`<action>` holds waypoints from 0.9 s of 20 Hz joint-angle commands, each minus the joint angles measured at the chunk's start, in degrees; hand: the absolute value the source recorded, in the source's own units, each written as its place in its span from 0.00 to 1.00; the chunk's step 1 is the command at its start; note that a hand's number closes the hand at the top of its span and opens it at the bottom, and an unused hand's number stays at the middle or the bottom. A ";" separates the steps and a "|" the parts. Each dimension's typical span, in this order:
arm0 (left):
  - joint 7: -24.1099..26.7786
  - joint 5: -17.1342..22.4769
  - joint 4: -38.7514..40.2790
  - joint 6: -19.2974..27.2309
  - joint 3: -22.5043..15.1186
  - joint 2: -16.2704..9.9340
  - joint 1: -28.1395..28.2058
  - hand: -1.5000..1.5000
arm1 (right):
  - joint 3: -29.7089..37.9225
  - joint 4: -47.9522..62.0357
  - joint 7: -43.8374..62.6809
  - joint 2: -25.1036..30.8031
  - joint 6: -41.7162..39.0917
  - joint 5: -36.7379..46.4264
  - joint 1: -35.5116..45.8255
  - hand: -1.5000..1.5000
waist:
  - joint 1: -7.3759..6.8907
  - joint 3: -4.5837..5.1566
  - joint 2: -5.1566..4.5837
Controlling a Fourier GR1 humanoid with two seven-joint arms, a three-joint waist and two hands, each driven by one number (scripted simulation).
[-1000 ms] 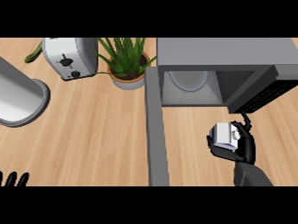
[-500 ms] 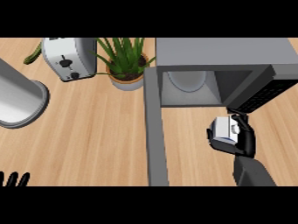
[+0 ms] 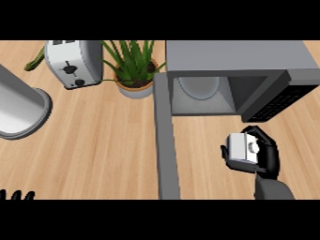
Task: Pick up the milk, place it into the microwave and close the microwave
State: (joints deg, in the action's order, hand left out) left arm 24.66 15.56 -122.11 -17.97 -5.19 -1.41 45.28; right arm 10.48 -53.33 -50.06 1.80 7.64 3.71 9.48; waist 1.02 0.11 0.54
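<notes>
The milk (image 3: 243, 148) is a small white and grey carton, held in my right hand (image 3: 265, 152), whose fingers and thumb curl round it. It hangs above the counter just in front of the open microwave (image 3: 235, 63), a little right of the cavity's mouth (image 3: 202, 93). The microwave's door (image 3: 165, 140) stands swung open, seen edge-on as a long grey strip running toward me. Only the fingertips of my left hand (image 3: 14, 195) show at the lower left edge, straight and pointing up.
A white toaster (image 3: 72, 63) and a potted plant (image 3: 136, 70) stand at the back, left of the microwave. A large grey cylinder (image 3: 6, 105) occupies the left side. The wooden counter (image 3: 100, 145) lies between it and the door.
My right hand has kept the milk at about the same spot, in front of the microwave. The left hand has stayed still.
</notes>
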 commanded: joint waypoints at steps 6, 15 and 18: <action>-0.44 -0.58 -2.91 2.14 -0.73 1.34 2.12 0.00 | -12.39 -29.29 13.56 -1.74 -6.71 -8.49 -15.33 1.00 | -0.39 -0.06 -0.06; 1.87 1.10 0.14 -0.73 1.83 0.36 2.93 0.00 | -20.32 -39.71 24.32 -1.79 4.96 -6.84 -12.99 1.00 | -1.37 -0.10 -0.41; -1.20 6.42 -1.34 -1.20 5.10 -1.83 0.32 0.00 | -21.02 -32.91 24.89 -1.80 10.32 -4.86 -5.94 1.00 | -1.55 -0.10 -0.51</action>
State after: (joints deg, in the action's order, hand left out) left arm 24.66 17.78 -123.14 -17.72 -3.41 -1.44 46.54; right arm -8.89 -87.45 -28.54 0.06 12.47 -3.30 -0.95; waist -0.30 0.02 0.11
